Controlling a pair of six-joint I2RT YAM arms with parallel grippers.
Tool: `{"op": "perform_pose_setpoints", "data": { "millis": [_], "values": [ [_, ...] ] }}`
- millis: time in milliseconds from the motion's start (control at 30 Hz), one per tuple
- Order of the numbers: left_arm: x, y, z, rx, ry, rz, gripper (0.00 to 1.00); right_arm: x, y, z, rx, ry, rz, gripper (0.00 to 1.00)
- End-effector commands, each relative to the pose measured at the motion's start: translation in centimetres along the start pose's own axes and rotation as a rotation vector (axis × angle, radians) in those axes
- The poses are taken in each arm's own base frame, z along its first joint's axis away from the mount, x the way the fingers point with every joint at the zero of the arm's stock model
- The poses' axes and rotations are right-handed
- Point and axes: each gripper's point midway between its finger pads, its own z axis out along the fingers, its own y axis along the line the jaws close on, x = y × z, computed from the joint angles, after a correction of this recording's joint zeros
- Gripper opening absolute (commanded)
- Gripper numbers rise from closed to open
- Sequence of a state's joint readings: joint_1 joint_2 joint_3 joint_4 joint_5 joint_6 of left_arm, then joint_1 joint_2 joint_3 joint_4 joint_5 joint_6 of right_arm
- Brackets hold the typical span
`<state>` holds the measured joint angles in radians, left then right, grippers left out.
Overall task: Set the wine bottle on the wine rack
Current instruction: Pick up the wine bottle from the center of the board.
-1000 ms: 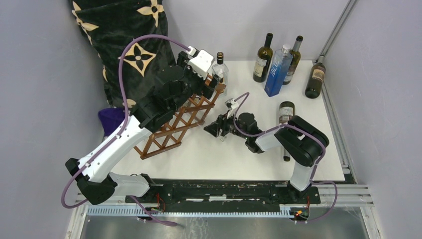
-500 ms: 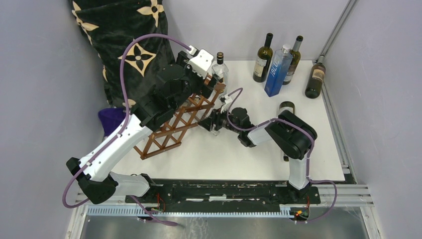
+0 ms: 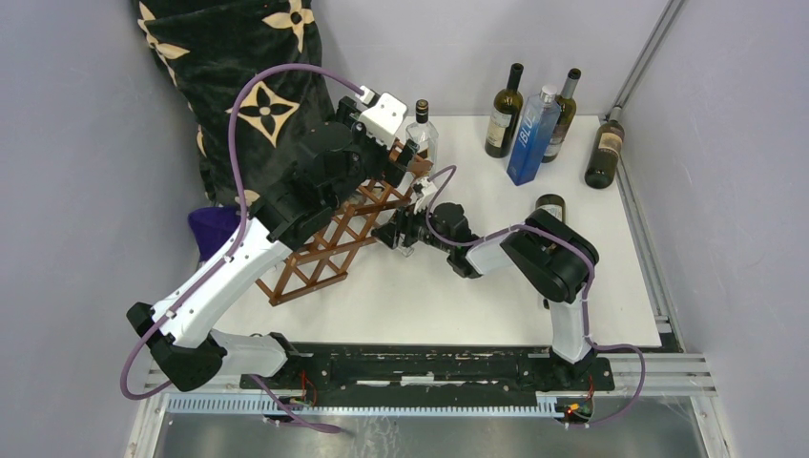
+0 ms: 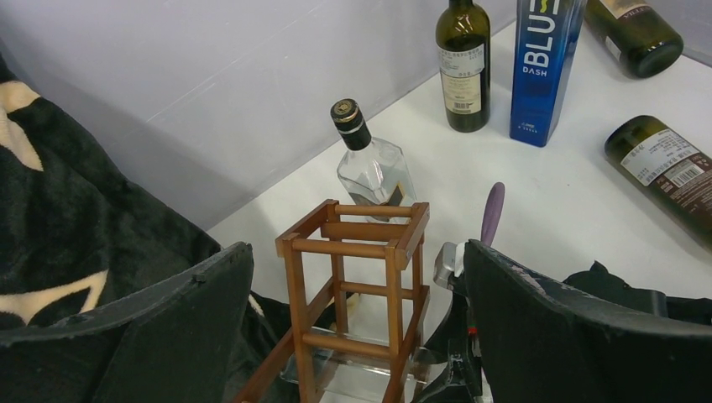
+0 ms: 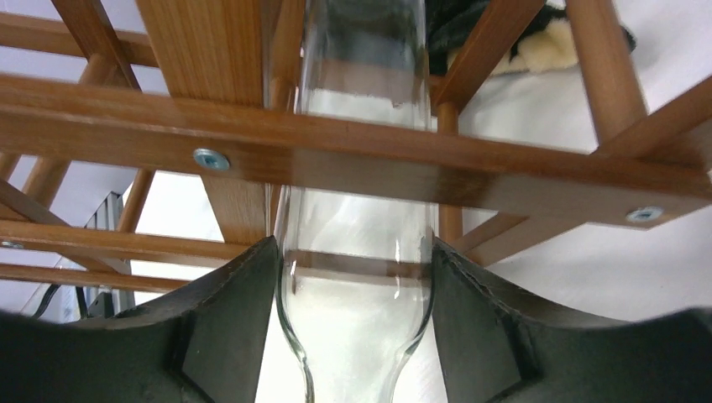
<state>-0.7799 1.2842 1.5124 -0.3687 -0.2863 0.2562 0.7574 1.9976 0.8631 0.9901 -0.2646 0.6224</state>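
The reddish-brown wooden wine rack (image 3: 329, 250) lies slanted on the white table, left of centre. My right gripper (image 3: 399, 232) is opening around a clear glass wine bottle (image 5: 357, 277) at its shoulder, and the bottle's body reaches in between the rack's bars (image 5: 353, 155). In the left wrist view the bottle (image 4: 378, 374) lies low inside the rack (image 4: 357, 252). My left gripper (image 3: 408, 160) is open at the rack's far end, with one finger (image 4: 168, 327) on each side of the end cell and a gap to the wood on both sides.
A clear square bottle with a black cap (image 3: 421, 134) stands just behind the rack's far end. Two dark bottles (image 3: 504, 114) and a blue bottle (image 3: 532, 135) stand at the back. Dark bottles lie at the right (image 3: 604, 148) and under the right arm (image 3: 548, 210). A black patterned cushion (image 3: 238, 86) is at the back left.
My right gripper has moved left with the clear bottle, farther in between the rack's bars. The left gripper has shifted slightly at the rack's far end.
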Motion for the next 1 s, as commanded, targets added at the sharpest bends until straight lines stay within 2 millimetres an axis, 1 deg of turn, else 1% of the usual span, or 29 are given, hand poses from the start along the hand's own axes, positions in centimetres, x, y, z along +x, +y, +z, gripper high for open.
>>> {"op": "perform_pose_setpoints", "data": {
  "millis": [0,67,167,200,233,367,633,767,800,900,967],
  "values": [
    [-2.1,0.8,-0.4,-0.007,-0.055,0.012,1.00,-4.5,2.3,1.2,-0.060,-0.129,-0.097,0.74],
    [-2.1,0.7,-0.5,-0.002,-0.057,0.009,1.00,-4.4,2.1,1.2,-0.047,-0.121,-0.113,0.80],
    [-2.3,0.7,-0.7,0.003,-0.063,0.000,1.00,-4.4,1.9,0.9,-0.040,-0.113,-0.129,0.86],
    [-2.4,0.7,-0.8,0.004,-0.066,-0.003,1.00,-4.3,2.1,0.8,-0.044,-0.108,-0.136,0.90],
    [-2.4,0.7,-0.9,0.006,-0.069,-0.007,1.00,-4.2,2.1,0.7,-0.046,-0.103,-0.142,0.98],
    [-2.7,0.6,-1.3,0.012,-0.084,-0.029,1.00,-4.0,2.2,-0.2,-0.050,-0.078,-0.184,0.98],
    [-2.9,0.0,-1.7,0.035,-0.122,-0.098,1.00,-3.0,2.3,-3.6,-0.082,0.010,-0.313,0.98],
    [-3.0,-0.6,-1.6,0.060,-0.134,-0.137,1.00,-3.1,2.7,-5.6,-0.111,0.039,-0.414,0.98],
    [-3.1,-0.8,-1.6,0.065,-0.141,-0.148,1.00,-2.9,2.7,-6.1,-0.118,0.059,-0.437,0.98],
    [-3.2,-1.3,-1.5,0.084,-0.156,-0.193,1.00,-3.2,3.1,-7.7,-0.154,0.103,-0.513,0.98],
    [-3.1,-1.7,-1.5,0.101,-0.164,-0.227,1.00,-3.7,3.2,-8.8,-0.172,0.130,-0.572,0.98]
  ]
}}
